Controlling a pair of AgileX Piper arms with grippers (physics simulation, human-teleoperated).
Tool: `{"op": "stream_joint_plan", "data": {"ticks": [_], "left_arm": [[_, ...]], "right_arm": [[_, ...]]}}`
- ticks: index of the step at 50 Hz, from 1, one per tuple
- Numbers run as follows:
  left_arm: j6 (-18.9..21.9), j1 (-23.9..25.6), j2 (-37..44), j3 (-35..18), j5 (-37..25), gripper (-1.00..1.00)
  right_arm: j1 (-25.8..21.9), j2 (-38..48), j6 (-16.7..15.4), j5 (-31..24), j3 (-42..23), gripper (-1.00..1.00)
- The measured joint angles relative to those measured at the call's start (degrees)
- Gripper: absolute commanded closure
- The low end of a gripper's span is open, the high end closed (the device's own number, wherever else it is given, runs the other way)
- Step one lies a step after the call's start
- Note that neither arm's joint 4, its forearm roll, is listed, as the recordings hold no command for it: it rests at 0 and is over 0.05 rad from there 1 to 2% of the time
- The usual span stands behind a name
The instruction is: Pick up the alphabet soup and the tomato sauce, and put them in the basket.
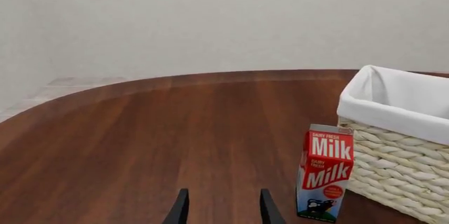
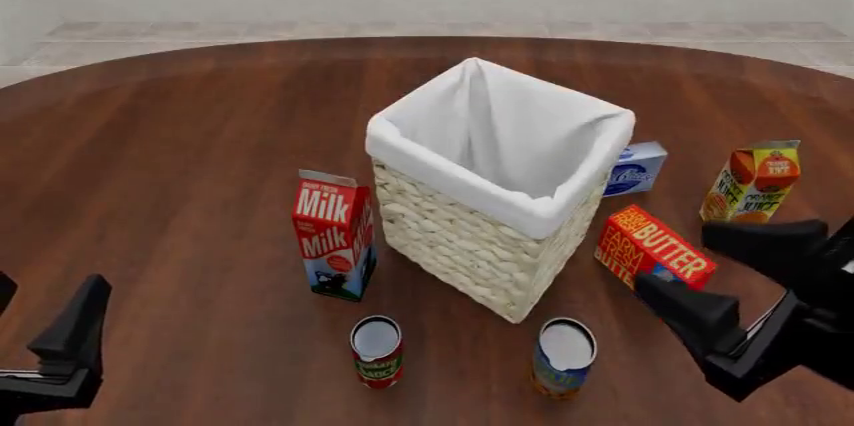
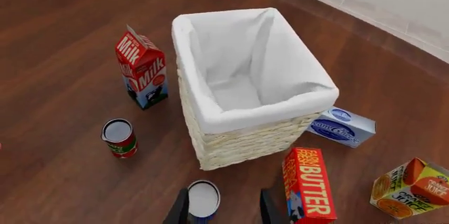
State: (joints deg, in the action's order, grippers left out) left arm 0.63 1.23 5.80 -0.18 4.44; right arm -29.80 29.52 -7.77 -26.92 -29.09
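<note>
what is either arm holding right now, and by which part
Nothing is held. The left gripper and the right gripper are both open; the right one is poised above the alphabet soup, fingers not closed on it.

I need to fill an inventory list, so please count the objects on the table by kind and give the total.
Tin cans: 2, the alphabet soup and the tomato sauce
Cartons: 2, the milk carton and the orange juice carton
Boxes: 2, the butter box and the blue and white box
Baskets: 1, the basket
Total: 7
</note>
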Motion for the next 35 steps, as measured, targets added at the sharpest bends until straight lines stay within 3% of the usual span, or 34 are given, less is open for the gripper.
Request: {"op": "stream_joint_plan", "data": {"ticks": [16,35], "left_arm": [[-0.1,0.0,-1.3,0.0,-1.3,-1.00],[-0.1,0.1,-3.0,0.1,-3.1,-1.00]], "right_arm": [[-2.1,2.1,1.1,0.1,1.9,-1.00],[-4.0,6.1,2.4,5.3,7.4,-1.00]]}}
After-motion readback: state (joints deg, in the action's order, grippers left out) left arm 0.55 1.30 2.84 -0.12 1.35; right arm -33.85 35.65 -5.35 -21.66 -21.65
